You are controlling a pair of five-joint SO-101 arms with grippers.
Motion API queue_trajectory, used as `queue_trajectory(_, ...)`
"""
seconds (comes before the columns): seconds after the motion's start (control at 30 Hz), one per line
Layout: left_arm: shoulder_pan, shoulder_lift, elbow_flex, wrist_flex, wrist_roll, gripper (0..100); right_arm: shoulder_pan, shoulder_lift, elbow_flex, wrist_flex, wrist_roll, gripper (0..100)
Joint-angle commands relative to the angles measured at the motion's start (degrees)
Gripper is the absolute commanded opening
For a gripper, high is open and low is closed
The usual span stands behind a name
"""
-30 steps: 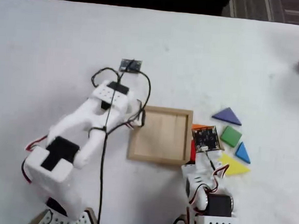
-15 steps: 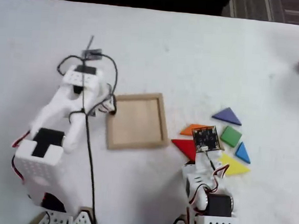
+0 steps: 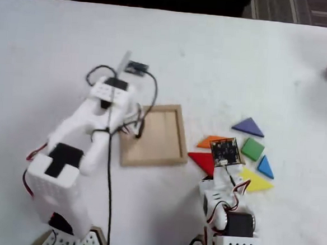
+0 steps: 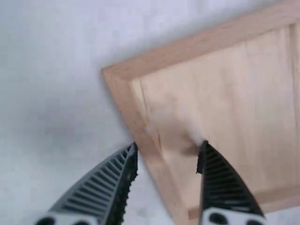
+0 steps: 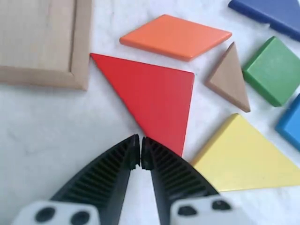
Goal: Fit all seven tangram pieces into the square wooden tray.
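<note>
Close in by my right arm's base, the right fingers [image 5: 122, 161] are pressed together with nothing between them, tips just beside the near edge of the red triangle [image 5: 152, 101]. The yellow triangle [image 5: 243, 161] lies flat right next to it. A bit farther out I've got the tan triangle [image 5: 230, 79], the orange parallelogram [image 5: 176, 35], the green square [image 5: 272, 70] and the small blue triangle [image 5: 290, 126], with the dark blue triangle [image 5: 272, 11] farthest. All seven sit on the worktop [image 5: 42, 136], outside the wooden tray [image 5: 79, 47], which lies a little askew with one corner near the red piece. At the tray's opposite side the left fingers [image 4: 117, 178] are apart, straddling its wall, one inside and one outside.
</note>
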Motion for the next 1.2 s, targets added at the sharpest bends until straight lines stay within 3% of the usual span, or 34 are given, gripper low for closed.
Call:
queue_trajectory(0.0, 6.2, -0.4, 1.1, 0.4, -0.7, 21, -0.1, -0.8, 0.3, 0.0, -0.5, 1.8)
queue_trajectory(0.2, 8.4, -0.6, 1.4, 0.4, -0.9, 21, -0.1, -0.8, 0.3, 0.0, -0.5, 1.8)
queue_trajectory(0.43, 1.7, -10.4, 4.0, -0.7, -0.7, 22, -0.1, -0.8, 0.3, 0.0, -0.5, 1.8)
queue_trajectory(0.57, 1.1, -22.8, 14.0, -6.5, -0.2, 28, -0.1, -0.8, 0.3, 0.0, -0.5, 1.8)
queue_trajectory(0.77, 1.5, -36.9, 26.3, -15.1, 6.9, 28, -0.1, -0.8, 0.3, 0.0, -0.5, 1.8)
queue_trajectory(1.03, -4.1, -24.5, 19.2, -15.8, 18.7, 28, -0.1, -0.8, 0.3, 0.0, -0.5, 1.8)
queue_trajectory(1.17, -5.1, -13.0, 11.3, -12.8, 19.5, 28, -0.1, -0.8, 0.3, 0.0, -0.5, 1.8)
